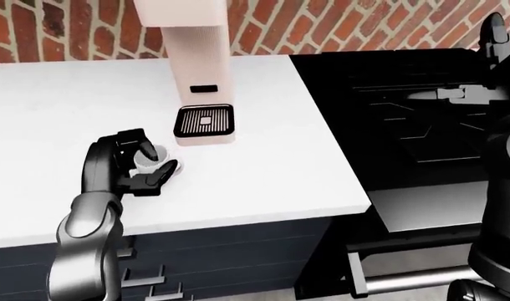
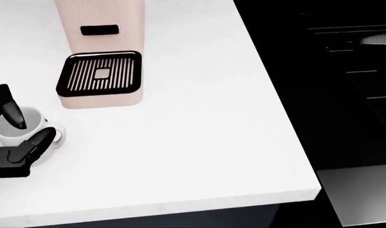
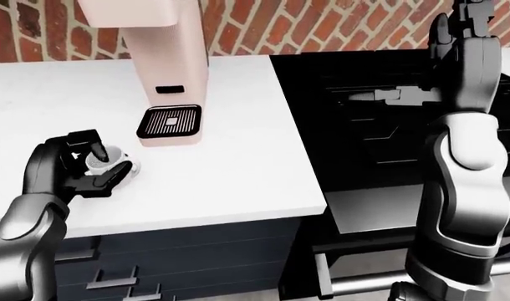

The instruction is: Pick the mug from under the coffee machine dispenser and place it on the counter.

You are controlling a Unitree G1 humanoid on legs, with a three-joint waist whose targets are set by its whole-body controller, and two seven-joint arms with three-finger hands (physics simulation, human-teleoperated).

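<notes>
A small white mug (image 2: 19, 127) stands on the white counter (image 2: 193, 142), left of and below the pink coffee machine (image 2: 101, 52), whose black drip tray (image 2: 101, 73) is bare. My left hand (image 2: 15, 137) has its dark fingers closed round the mug: one finger dips over the rim and the thumb presses its side; it also shows in the left-eye view (image 1: 142, 164). My right hand (image 3: 464, 25) is raised at the top right of the right-eye view, over the black stove, with fingers extended and nothing in it.
A black stove (image 1: 422, 113) adjoins the counter on the right, with an oven handle (image 3: 381, 282) below. Dark drawers (image 1: 205, 263) run under the counter. A red brick wall (image 1: 339, 25) stands behind.
</notes>
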